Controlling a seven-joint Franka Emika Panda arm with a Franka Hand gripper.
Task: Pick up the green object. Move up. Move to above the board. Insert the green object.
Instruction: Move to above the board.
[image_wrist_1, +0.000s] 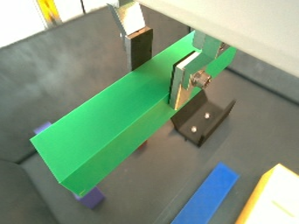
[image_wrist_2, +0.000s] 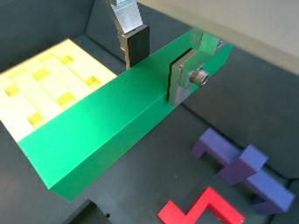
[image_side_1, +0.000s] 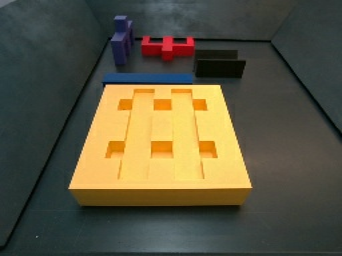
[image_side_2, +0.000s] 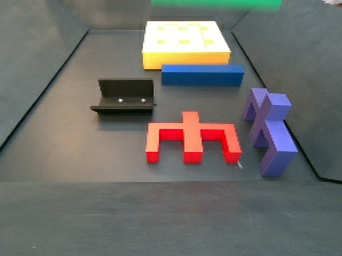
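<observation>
The green object (image_wrist_1: 105, 131) is a long plain bar hanging in the air, seen in both wrist views (image_wrist_2: 100, 122). My gripper (image_wrist_1: 163, 74) is shut on it near its middle, with one dark pad on each long side (image_wrist_2: 159, 72). Below it in a wrist view lies the board (image_wrist_2: 41, 83), orange-yellow with square holes, off to one side of the bar. The board lies flat on the floor in both side views (image_side_1: 160, 140) (image_side_2: 187, 42). A green strip (image_side_2: 214, 3) shows at the upper edge of a side view. The gripper itself is out of both side views.
A flat blue bar (image_side_1: 147, 78) lies along the board's far short edge. Beyond it stand the dark fixture (image_side_1: 218, 66), a notched red block (image_side_1: 170, 46) and purple pieces (image_side_1: 120, 40). The fixture (image_wrist_1: 205, 118) sits under the held bar.
</observation>
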